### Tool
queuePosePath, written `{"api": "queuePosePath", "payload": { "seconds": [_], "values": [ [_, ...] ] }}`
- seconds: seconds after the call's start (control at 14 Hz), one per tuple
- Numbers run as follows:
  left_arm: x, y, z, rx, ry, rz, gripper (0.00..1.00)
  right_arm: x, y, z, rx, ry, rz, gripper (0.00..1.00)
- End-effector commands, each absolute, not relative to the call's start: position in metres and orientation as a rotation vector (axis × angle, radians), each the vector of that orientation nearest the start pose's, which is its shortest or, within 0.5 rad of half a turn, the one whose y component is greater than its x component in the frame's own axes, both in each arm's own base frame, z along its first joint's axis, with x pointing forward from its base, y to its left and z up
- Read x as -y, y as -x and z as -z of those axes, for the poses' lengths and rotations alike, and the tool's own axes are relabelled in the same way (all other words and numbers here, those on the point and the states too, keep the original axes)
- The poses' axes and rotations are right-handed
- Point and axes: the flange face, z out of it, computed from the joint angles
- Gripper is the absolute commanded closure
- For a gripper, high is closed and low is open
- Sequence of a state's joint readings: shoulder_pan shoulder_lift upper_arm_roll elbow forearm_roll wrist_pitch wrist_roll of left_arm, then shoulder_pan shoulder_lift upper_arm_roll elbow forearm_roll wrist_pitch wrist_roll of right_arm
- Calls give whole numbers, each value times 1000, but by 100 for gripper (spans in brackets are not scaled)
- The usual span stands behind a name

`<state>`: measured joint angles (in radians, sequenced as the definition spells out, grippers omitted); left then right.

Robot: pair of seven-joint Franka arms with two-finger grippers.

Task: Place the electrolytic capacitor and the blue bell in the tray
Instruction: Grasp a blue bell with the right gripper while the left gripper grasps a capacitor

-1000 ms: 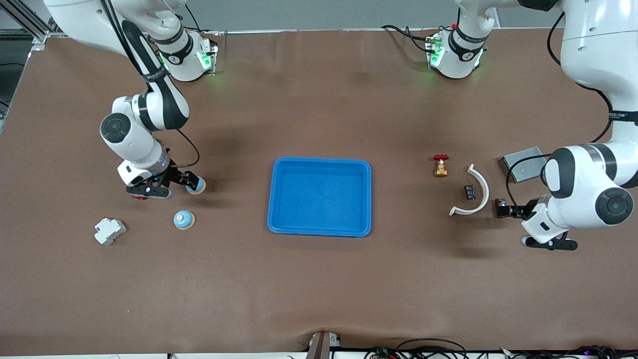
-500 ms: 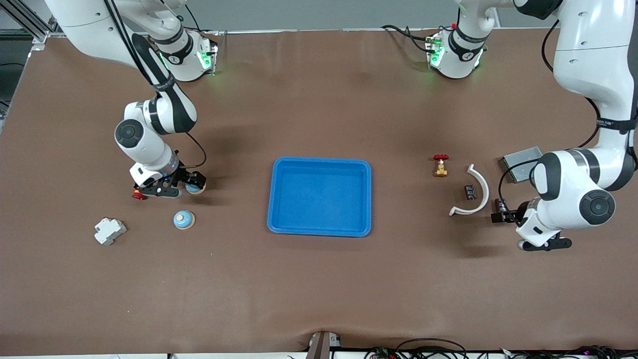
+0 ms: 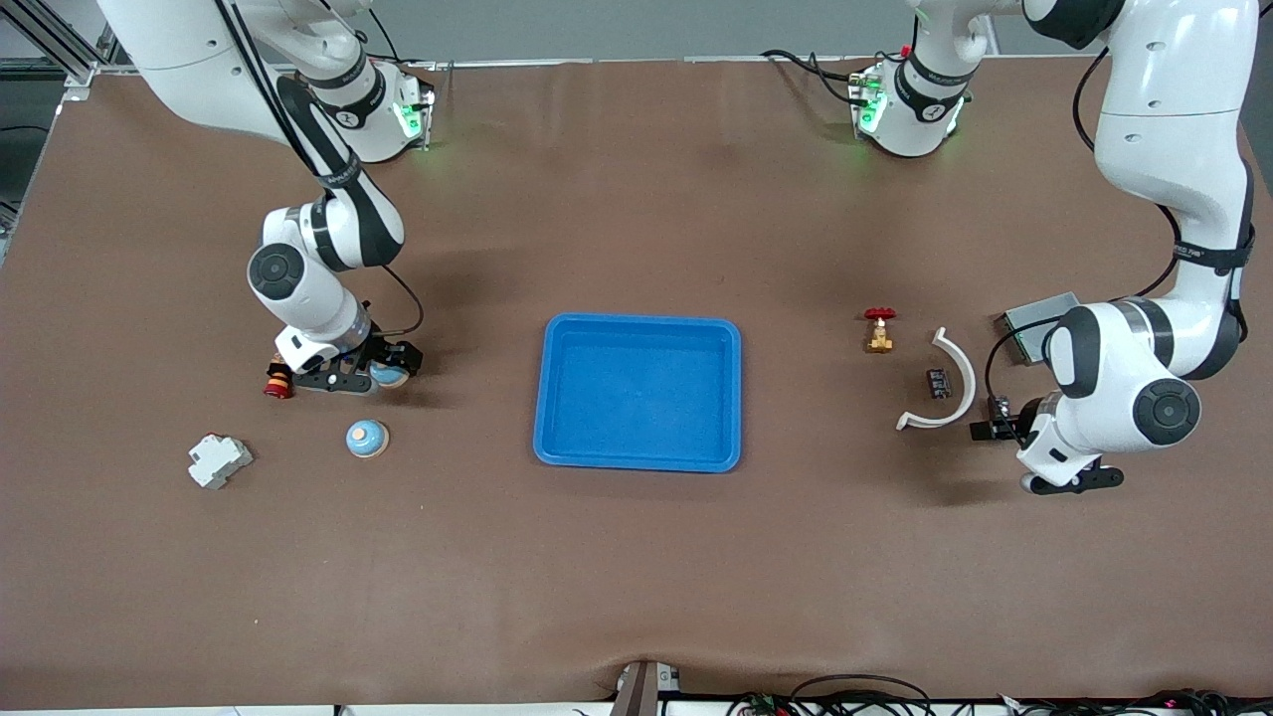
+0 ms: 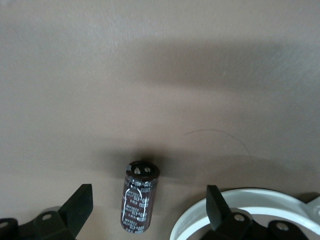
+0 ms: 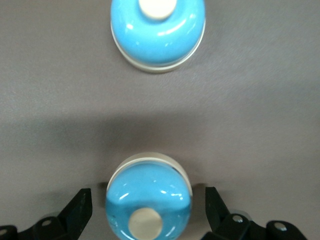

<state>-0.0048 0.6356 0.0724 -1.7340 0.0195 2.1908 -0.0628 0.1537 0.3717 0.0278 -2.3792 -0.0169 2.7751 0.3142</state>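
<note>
**Both hands spread over their targets, tray unfilled**

I see one tray [image 3: 637,392], bright blue, at the middle of the brown worktop [image 3: 636,557], with nothing in it. I count one electrolytic capacitor [image 3: 937,382], dark and lying on its side toward the left arm's end of the worktop, just beside the inner curve of a white curved piece [image 3: 945,383]. My left hand [image 4: 145,212] is low over it with its fingers spread, one on either side of the can, gripping nothing; one finger overlaps the white curve in the left wrist view.

I count two blue bells. One blue bell [image 5: 149,196] sits between the released fingers of my right hand [image 5: 149,212], toward the right arm's end of the worktop; whether the pads touch it I cannot tell. The second blue bell [image 3: 366,438] stands free, closer to the front camera than the first.

Other things: one red-capped button [image 3: 277,380] just beside the right hand, one white block [image 3: 219,460] nearer the front edge at that end, one brass valve with a red handle [image 3: 879,330], and one grey metal box [image 3: 1039,323] partly covered by the left arm. The worktop surface is plain brown sheet, with cables along its front edge.
</note>
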Motion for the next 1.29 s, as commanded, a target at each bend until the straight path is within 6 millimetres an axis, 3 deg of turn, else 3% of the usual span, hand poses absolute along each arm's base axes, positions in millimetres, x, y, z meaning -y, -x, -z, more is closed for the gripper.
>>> {"api": "queuePosePath", "payload": {
  "seconds": [0.0,0.36,0.5,0.64,0.93,1.0,1.14,1.21],
  "values": [
    [-42,-638,-195,181,3068,-269,0,-99,-497,-169,-212,3125,51,0],
    [-58,-634,-192,192,3069,-283,0,-98,-508,-180,-200,3122,82,0],
    [-59,-633,-190,192,3069,-288,0,-93,-512,-184,-200,3121,97,0],
    [-59,-630,-189,192,3068,-295,0,-94,-512,-183,-200,3121,94,7],
    [-59,-628,-186,192,3067,-307,0,-93,-511,-181,-200,3123,87,7],
    [-59,-628,-186,192,3067,-307,0,-92,-510,-180,-198,3124,83,11],
    [-59,-627,-185,192,3067,-312,0,-94,-509,-179,-193,3124,80,41],
    [-59,-627,-184,194,3066,-314,10,-94,-509,-177,-193,3123,85,43]
  ]
}}
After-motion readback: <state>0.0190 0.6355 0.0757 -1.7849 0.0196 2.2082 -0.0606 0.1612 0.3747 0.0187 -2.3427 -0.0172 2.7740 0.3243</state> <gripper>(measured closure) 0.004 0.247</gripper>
